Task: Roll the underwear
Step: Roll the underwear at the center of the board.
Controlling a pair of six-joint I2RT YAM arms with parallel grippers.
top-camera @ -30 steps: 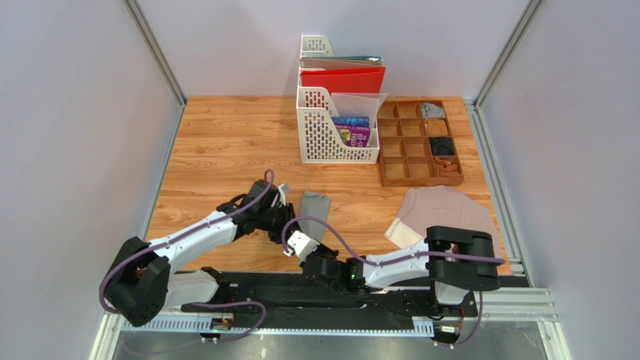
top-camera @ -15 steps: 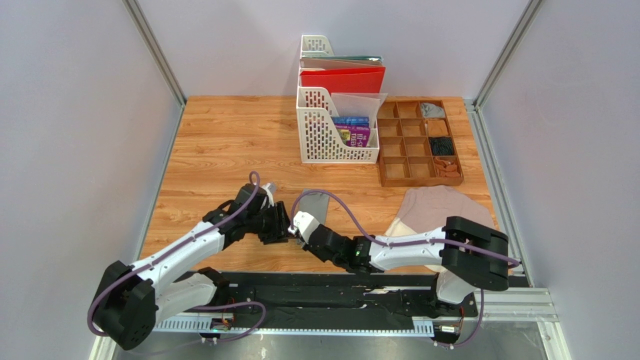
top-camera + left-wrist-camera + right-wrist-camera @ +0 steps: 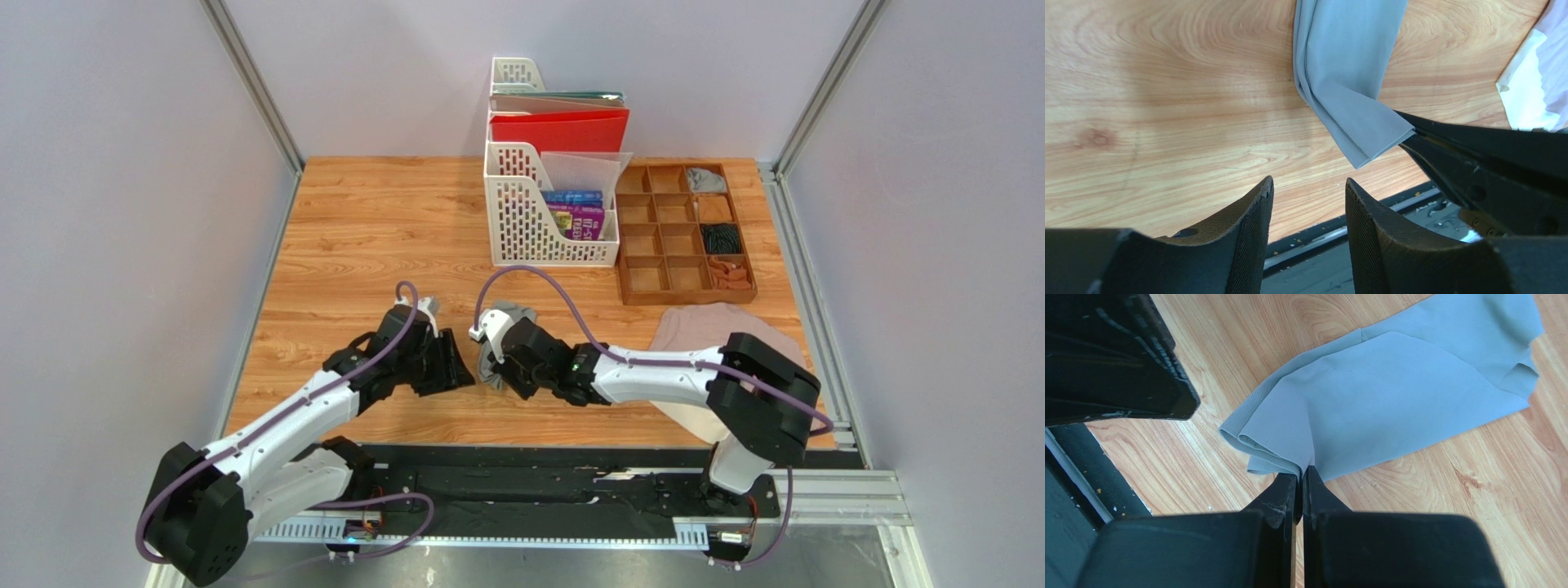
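Note:
The grey underwear (image 3: 1389,398) lies folded in a long strip on the wooden table, also in the left wrist view (image 3: 1346,73) and the top view (image 3: 509,337). My right gripper (image 3: 1303,473) is shut on the strip's near end, whose fold curls up beside the tips. My left gripper (image 3: 1308,196) is open and empty, just left of the cloth's near end (image 3: 451,368). The pinkish-beige underwear (image 3: 705,337) lies flat to the right, partly under the right arm.
A white file rack (image 3: 552,221) with folders stands at the back centre. A brown compartment tray (image 3: 685,233) with small items is at the back right. The table's near edge and black rail (image 3: 1364,233) are close below the grippers.
My right gripper has moved slightly away from the near edge, staying shut on the grey underwear's near end. My left arm shifted slightly nearer and left.

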